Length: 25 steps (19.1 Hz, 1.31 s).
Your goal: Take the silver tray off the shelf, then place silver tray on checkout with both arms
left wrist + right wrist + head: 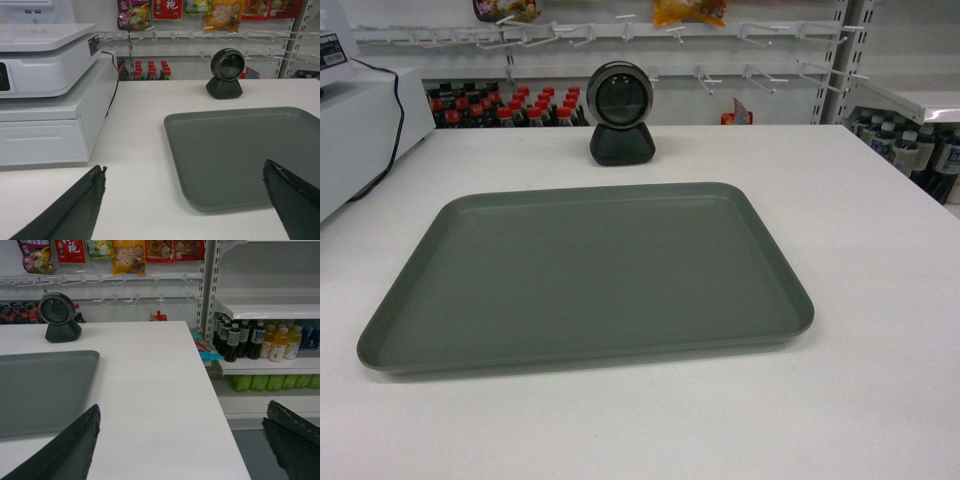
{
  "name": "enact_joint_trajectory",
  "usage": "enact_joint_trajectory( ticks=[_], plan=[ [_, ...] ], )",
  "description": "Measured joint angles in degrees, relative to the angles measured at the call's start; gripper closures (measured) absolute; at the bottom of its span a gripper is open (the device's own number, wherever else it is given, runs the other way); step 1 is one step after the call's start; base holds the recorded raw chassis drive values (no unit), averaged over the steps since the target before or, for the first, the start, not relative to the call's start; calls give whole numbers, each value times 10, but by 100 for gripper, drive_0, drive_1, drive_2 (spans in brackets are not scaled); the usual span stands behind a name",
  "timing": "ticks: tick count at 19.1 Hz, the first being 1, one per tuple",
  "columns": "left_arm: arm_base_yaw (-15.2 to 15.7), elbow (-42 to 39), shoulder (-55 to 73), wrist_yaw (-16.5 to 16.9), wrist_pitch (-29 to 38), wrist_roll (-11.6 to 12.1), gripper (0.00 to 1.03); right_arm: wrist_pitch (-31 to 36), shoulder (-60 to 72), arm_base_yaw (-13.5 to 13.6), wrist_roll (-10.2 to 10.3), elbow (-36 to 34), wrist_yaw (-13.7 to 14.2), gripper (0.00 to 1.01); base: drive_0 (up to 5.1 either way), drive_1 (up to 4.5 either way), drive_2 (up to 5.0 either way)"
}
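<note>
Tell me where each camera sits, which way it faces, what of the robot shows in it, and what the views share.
Head: on the robot, slanting down and forward at the silver tray lying flat on the checkout; no arm shows.
Left wrist: low over the counter's left, facing forward past the left gripper, its fingers spread wide; a white register on the left.
Right wrist: low over the counter's right edge, right gripper open; bottle shelves beyond.
Shared: tray, checkout and the round black scanner appear in all three.
</note>
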Motion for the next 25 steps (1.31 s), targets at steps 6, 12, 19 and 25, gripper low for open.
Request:
enact_joint_trajectory(
  ticks=[6, 12, 19, 25],
  plan=[
    [0, 0, 0, 0, 0, 0, 5, 0, 0, 0, 0, 0, 0, 3, 0, 0, 0],
    [0, 0, 0, 0, 0, 0, 5, 0, 0, 0, 0, 0, 0, 3, 1, -36, 38],
    [0, 0, 0, 0, 1, 0, 5, 1, 0, 0, 0, 0, 0, 3, 5, -412, 421],
    [0, 0, 0, 0, 0, 0, 5, -1, 0, 0, 0, 0, 0, 3, 5, -411, 422]
  ],
)
